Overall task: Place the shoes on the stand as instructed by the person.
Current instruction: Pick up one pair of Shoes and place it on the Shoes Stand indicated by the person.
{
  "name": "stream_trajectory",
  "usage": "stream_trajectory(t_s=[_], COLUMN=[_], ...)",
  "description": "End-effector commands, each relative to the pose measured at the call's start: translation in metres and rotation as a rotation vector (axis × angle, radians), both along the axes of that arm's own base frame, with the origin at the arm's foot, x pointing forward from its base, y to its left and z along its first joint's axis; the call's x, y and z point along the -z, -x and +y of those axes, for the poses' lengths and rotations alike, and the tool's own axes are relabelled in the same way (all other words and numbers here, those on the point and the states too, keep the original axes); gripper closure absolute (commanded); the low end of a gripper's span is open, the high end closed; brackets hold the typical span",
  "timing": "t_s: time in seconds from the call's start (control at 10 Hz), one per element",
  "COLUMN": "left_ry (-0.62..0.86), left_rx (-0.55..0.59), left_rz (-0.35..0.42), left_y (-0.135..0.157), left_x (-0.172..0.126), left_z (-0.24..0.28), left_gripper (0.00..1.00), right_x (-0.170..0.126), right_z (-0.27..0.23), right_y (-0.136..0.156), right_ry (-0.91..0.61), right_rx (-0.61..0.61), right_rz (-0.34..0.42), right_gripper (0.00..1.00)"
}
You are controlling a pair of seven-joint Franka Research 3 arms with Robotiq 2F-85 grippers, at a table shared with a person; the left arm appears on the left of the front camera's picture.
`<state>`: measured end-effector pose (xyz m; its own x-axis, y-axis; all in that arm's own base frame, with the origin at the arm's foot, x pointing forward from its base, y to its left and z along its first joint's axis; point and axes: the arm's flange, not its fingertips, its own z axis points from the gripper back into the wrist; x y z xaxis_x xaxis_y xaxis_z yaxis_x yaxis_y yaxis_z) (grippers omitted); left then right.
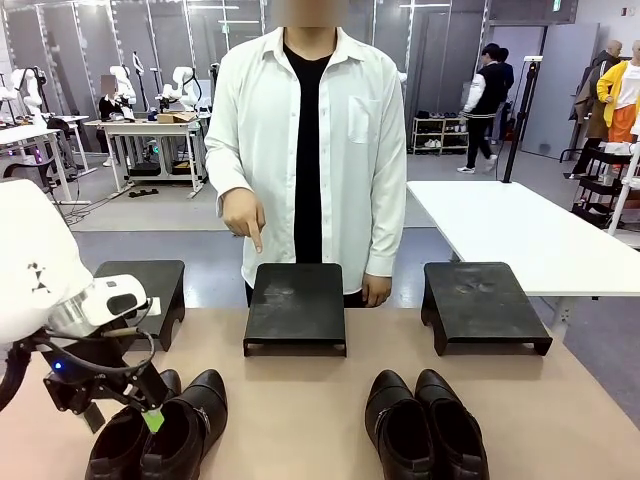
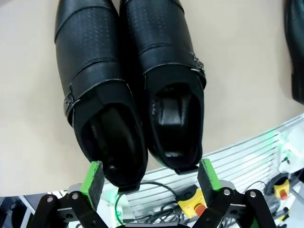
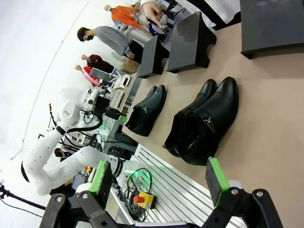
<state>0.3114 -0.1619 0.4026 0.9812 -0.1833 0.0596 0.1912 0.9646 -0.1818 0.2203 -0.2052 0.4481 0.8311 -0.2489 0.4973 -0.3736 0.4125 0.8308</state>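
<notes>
The left arm bends low over the bench's near-left corner. The left gripper hangs above the heels of the left pair of shoes, its fingers spread wide and empty. The right gripper is also wide and empty. Both this pair and the right pair point their toes at the flat black stands (long axes running towards the person). The person's hand points a finger down at the middle stand. The left pair's leather is dimpled, with buckled straps.

We see the left arm in glossy white shells, with looping black cables; the left claw is black with green pads, the right claw likewise; the person wears an open white shirt over a black tee.
</notes>
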Motion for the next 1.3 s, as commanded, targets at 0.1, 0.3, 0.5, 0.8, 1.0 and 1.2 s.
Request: stream_trajectory(t_s=[0.1,0.3,0.5,0.8,1.0,1.2], left_ry=[0.043,0.012,0.003,-0.007,0.015,0.014], left_rx=[0.009,-0.004,-0.029,-0.037,-0.028,-0.026], left_rz=[0.024,0.026,0.031,0.037,0.032,0.038], left_y=[0.047,0.045,0.039,0.033,0.031,0.031], left_x=[0.056,0.062,0.068,0.073,0.071,0.071], left_z=[0.026,0.021,0.022,0.018,0.014,0.013], left_gripper=[0.00,0.00,0.00,0.06,0.66,1.00], right_x=[-0.001,-0.001,-0.001,-0.001,-0.001,-0.001], right_z=[-0.001,-0.001,-0.001,-0.001,-0.001,-0.001], right_y=[0.000,0.000,0.000,0.000,0.000,0.000], right_ry=[-0.001,-0.001,-0.001,-0.001,-0.001,-0.001], right_rx=[-0.002,-0.002,-0.002,-0.002,-0.002,-0.002], right_rz=[-0.024,-0.024,-0.024,-0.024,-0.024,-0.024], right_gripper=[0.00,0.00,0.00,0.00,0.00,0.00])
